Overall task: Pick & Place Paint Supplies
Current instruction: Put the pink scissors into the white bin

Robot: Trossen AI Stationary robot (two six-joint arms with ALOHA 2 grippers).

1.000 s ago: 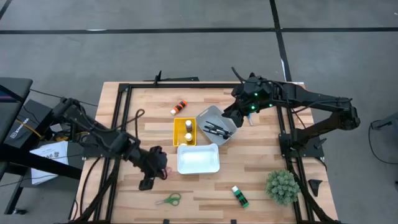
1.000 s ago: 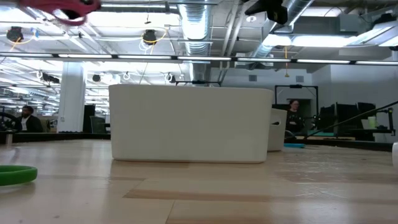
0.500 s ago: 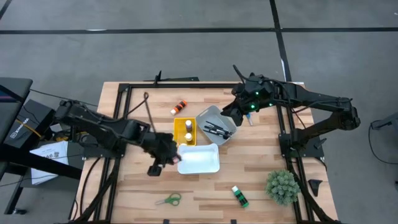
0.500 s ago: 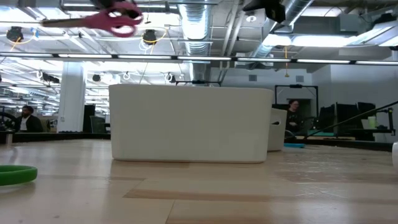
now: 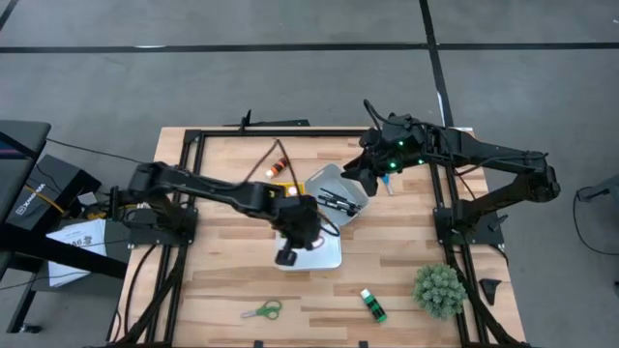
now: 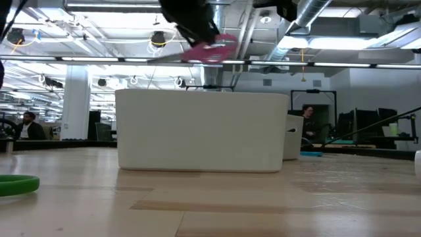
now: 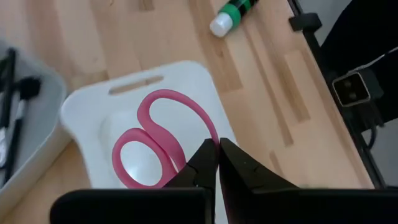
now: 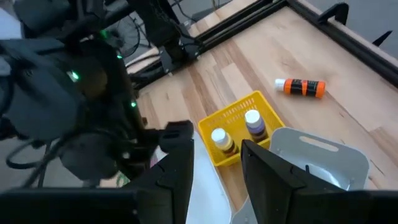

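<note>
L gripper [image 7: 218,163] is clamped tight on the pink scissors [image 7: 163,144], pinching one handle loop so the pair hangs under the fingers, directly over the white tray [image 5: 324,253]; prob. carried high so the loops clear the tray wall before lowering, as the low view shows the scissors [image 6: 212,51] well above the tray's rim [image 6: 202,131]. Blades are visible in the low view, pointing left from the handles. R gripper [image 8: 216,163] waits over the grey tray [image 5: 327,182], just behind the white tray, jaws part-way apart w/ nothing between them as far as the wrist view shows. Grey tray already holds dark paintbrushes [image 5: 338,202], sorted by type it seems; yellow tray [image 8: 239,113], touching the white tray's far left corner, holds a yellow bottle [image 8: 222,140] and a purple one [image 8: 254,122] standing upright, caps up. Still loose: orange bottle [image 5: 279,168] beyond the yellow tray, green scissors [image 5: 262,310] and green bottle [image 5: 372,304] lying in front of the white tray. Fuzzy plant [image 5: 440,288] sits off to the white tray's front right
</note>
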